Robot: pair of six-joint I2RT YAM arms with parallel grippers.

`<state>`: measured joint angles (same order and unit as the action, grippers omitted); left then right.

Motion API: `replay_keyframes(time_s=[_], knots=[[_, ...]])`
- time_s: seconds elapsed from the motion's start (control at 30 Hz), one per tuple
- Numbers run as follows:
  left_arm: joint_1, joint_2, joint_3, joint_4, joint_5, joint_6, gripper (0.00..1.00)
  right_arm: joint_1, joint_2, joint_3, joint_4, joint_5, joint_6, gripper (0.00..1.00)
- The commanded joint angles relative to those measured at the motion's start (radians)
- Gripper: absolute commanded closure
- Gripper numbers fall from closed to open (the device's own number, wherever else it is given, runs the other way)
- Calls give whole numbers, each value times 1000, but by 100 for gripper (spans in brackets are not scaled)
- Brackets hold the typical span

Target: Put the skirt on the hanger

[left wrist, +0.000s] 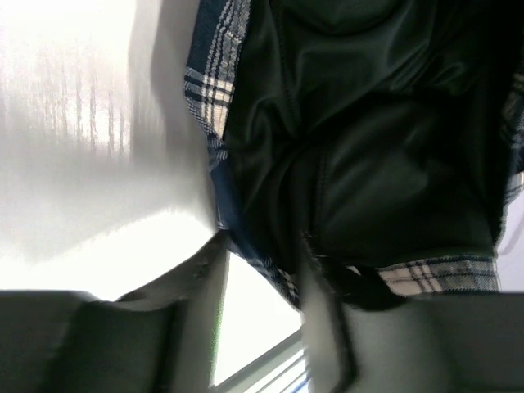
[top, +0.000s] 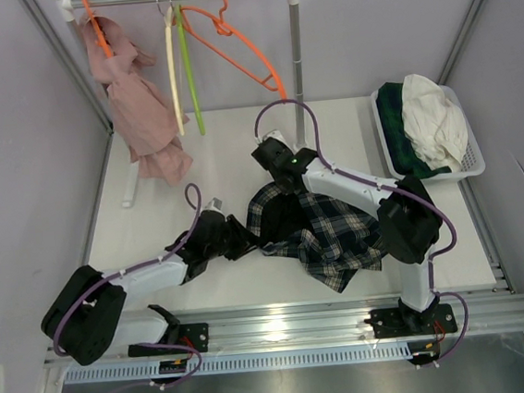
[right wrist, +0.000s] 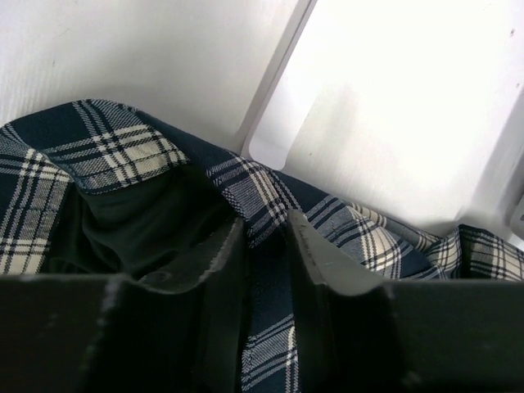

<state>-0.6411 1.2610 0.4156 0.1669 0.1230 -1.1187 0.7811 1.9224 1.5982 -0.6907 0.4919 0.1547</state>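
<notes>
The dark blue and white plaid skirt [top: 335, 231] lies crumpled on the white table, its black lining showing in the left wrist view [left wrist: 368, 164]. My right gripper [top: 276, 165] is at its far edge and shut on a fold of plaid cloth [right wrist: 270, 270]; the right gripper [right wrist: 265, 221] shows cloth filling the narrow gap. My left gripper [top: 236, 238] is at the skirt's left edge; the left gripper [left wrist: 262, 246] is closed on the cloth, with the hem crossing between its fingertips. An empty orange hanger [top: 240, 48] hangs on the rack.
The rack's post [top: 297, 58] stands behind the right arm. It also carries a cream hanger [top: 174, 70], a green hanger [top: 192, 82] and a pink garment [top: 143, 115]. A white basket [top: 472, 159] with white and dark clothes sits at the right.
</notes>
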Motion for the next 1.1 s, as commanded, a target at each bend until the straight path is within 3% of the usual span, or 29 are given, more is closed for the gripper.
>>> replay_keyframes(time_s=[0.0,0.03,0.07,0.13,0.17,0.27,0.4,0.57,0.77,0.93,1.07], knots=[[-9,38,54,19,-2,30,67,-11,12,46,-1,13,-14,77],[-9,49,61,19,4,37,74,-13,12,48,-1,13,-14,80],[-9,57,63,20,16,42,88,-14,10,48,-4,14,-15,82],[-8,63,83,11,23,71,100,-17,3,52,-21,30,-7,93],[-8,48,101,-22,20,85,100,-17,-14,52,-27,43,-3,100],[0,-11,155,-107,-8,163,100,-19,-86,46,-53,59,22,100],[40,-199,253,-329,-85,319,100,-22,-215,57,-108,97,72,100],[182,-339,434,-587,-74,476,100,-40,-344,137,-228,146,123,100],[277,-312,757,-754,-62,614,100,-140,-410,307,-322,116,106,100],[310,-243,1007,-843,-173,704,100,-221,-404,454,-371,74,75,100],[330,-193,1118,-888,-213,738,100,-258,-369,587,-417,45,52,100]])
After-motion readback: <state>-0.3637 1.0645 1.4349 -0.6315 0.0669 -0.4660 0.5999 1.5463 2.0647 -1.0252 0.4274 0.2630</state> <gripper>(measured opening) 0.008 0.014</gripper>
